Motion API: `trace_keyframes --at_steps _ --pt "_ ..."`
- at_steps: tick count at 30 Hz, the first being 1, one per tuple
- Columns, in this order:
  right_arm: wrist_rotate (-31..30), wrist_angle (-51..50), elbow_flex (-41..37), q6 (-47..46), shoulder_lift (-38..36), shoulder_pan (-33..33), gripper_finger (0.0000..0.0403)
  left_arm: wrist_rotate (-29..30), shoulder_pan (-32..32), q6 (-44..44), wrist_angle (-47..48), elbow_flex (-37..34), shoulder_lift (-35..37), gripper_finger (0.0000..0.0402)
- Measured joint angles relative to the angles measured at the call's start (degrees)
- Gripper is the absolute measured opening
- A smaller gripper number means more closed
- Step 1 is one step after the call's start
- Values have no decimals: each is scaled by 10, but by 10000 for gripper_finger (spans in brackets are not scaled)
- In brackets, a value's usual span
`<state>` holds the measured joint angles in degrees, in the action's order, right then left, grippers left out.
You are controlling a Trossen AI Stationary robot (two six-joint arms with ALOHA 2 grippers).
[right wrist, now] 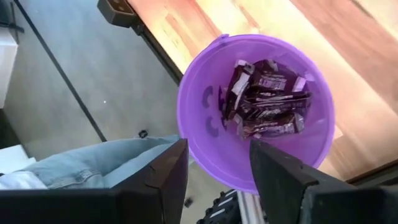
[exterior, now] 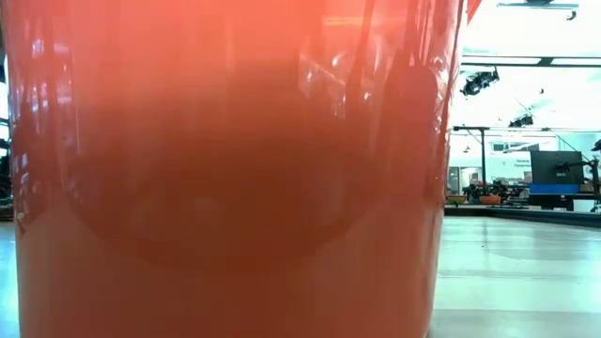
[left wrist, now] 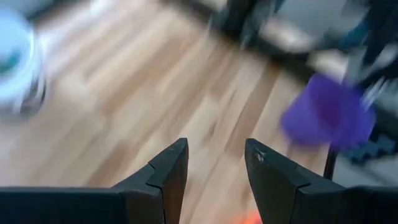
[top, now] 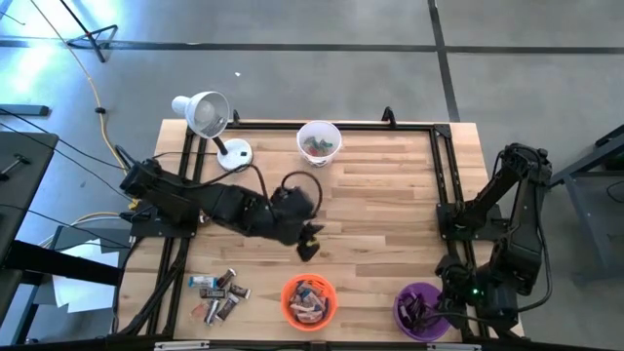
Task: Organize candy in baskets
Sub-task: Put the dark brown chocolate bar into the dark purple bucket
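Right gripper [right wrist: 214, 180] held above purple basket [right wrist: 199, 118], lower right in high view, jaws apart, empty; dark brown candy [right wrist: 267, 99] piled inside. Left gripper [left wrist: 214, 168] mid-table, jaws apart.

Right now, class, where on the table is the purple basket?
In the high view the purple basket sits at the table's near edge on the right, beyond the orange basket, directly under the right pincer.
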<state>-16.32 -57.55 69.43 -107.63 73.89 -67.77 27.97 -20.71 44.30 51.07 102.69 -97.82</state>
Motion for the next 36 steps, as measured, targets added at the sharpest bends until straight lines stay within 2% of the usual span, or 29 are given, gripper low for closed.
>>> trace_keyframes --at_steps 6,10,16,18,20,26,32,36 --pt "5 -37 0 1 -1 0 165 -34 -33 136 185 0 0 147" --pt "41 -79 0 1 -1 4 165 -31 -52 232 290 0 0 147" --pt "106 -159 0 44 -1 25 165 -44 -48 331 387 -31 0 147" --pt "125 -187 0 68 -1 38 165 -62 -37 339 389 -47 1 147" --pt "143 -212 0 97 -2 54 165 -76 -26 303 386 -61 -1 147" --pt "181 -271 0 207 -2 105 165 -113 6 98 388 -75 0 147" --pt "174 -321 0 282 -2 146 165 -133 28 -45 390 -75 2 147" --pt "137 -324 0 310 -10 174 165 -161 28 -110 390 -75 2 147"
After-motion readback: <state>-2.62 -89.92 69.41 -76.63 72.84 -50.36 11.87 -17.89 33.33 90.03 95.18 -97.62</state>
